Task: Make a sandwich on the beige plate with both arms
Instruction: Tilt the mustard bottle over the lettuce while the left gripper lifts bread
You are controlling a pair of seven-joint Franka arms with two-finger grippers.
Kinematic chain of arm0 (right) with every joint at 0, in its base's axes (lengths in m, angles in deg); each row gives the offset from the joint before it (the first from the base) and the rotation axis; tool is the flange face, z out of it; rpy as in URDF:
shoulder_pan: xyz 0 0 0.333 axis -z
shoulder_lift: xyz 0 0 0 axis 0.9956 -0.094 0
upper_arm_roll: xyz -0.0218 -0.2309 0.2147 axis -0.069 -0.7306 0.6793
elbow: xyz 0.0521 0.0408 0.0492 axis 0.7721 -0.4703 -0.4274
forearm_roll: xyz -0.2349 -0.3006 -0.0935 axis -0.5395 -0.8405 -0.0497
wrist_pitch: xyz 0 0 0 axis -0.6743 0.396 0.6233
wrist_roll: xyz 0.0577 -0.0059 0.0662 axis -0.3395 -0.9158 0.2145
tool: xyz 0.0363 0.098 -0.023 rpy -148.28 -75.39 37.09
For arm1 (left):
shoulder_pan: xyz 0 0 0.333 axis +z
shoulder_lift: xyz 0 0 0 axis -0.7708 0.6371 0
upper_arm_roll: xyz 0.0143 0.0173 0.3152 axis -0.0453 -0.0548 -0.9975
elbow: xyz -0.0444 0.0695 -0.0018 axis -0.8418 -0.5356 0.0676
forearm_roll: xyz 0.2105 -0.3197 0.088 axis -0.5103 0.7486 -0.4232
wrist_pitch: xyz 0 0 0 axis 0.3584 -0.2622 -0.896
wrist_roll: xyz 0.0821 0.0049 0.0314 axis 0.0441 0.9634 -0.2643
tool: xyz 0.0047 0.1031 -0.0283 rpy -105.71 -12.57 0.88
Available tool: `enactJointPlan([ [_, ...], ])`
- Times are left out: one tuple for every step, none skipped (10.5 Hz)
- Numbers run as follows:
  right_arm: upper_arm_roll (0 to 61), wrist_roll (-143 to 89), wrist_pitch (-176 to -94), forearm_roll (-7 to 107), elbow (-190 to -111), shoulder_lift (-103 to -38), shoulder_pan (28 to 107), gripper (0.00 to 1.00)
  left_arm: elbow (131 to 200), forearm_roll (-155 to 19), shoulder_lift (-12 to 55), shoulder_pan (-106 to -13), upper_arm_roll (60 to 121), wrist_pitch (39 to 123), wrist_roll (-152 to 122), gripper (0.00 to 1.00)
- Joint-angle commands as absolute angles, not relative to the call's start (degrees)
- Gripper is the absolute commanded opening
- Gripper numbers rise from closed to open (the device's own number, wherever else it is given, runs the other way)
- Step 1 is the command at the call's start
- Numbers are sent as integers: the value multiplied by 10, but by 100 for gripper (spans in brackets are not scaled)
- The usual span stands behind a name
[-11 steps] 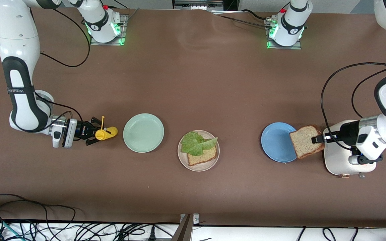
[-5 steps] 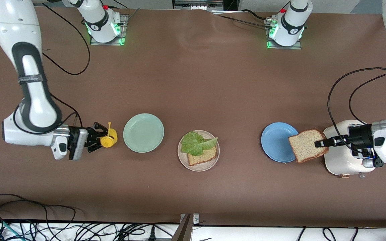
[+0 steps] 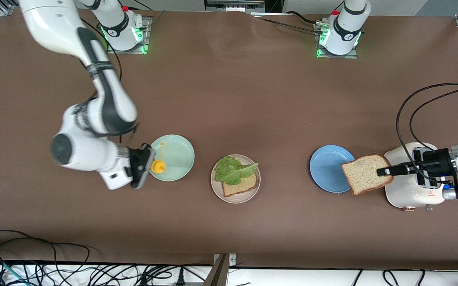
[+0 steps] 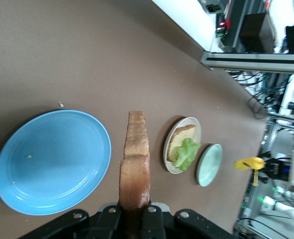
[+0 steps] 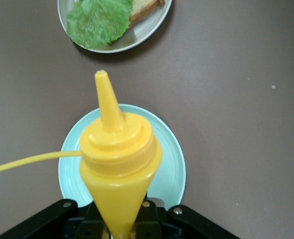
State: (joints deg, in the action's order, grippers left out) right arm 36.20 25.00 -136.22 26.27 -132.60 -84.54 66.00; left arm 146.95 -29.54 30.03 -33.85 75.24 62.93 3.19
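Observation:
The beige plate (image 3: 237, 199) holds one brown bread slice (image 3: 241, 186) with a green lettuce leaf (image 3: 233, 170) lying on it. My left gripper (image 3: 380, 172) is shut on a second bread slice (image 3: 366, 174), held flat in the air over the blue plate's rim and the table beside the toaster. The left wrist view shows that slice (image 4: 135, 159) edge-on between the jaws of the left gripper (image 4: 135, 219). My right gripper (image 3: 152, 167) is shut on a yellow squeeze bottle (image 3: 158, 167) over the mint-green plate's edge. In the right wrist view the bottle (image 5: 119, 164) points toward the lettuce (image 5: 99, 20).
A blue plate (image 3: 326, 169) lies toward the left arm's end of the table, with a white toaster (image 3: 406, 190) beside it. The mint-green plate (image 3: 177, 155) sits between the beige plate and the right arm. Cables run along the table's front edge.
The right arm has swung the yellow bottle from the table beside the mint-green plate to over that plate's edge. The left gripper has drawn back slightly with its bread slice.

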Motion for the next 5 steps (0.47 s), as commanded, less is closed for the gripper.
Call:
enactJointPlan([
  [355, 157, -1367, 144, -1297, -857, 584, 0, 1460, -253, 318, -317, 758, 605, 60, 0],
  [355, 99, -1367, 91, -1293, -867, 561, 0, 1461, -249, 318, -316, 758, 604, 60, 0],
  [354, 54, -1366, 38, -1289, -875, 534, 0, 1461, -238, 318, -315, 758, 603, 60, 0],
  [355, 25, -1365, -20, -1280, -888, 515, 0, 1462, -236, 319, -314, 758, 602, 60, 0],
  [355, -2, -1366, -47, -1279, -900, 502, 0, 1462, -230, 322, -314, 758, 602, 60, 0],
])
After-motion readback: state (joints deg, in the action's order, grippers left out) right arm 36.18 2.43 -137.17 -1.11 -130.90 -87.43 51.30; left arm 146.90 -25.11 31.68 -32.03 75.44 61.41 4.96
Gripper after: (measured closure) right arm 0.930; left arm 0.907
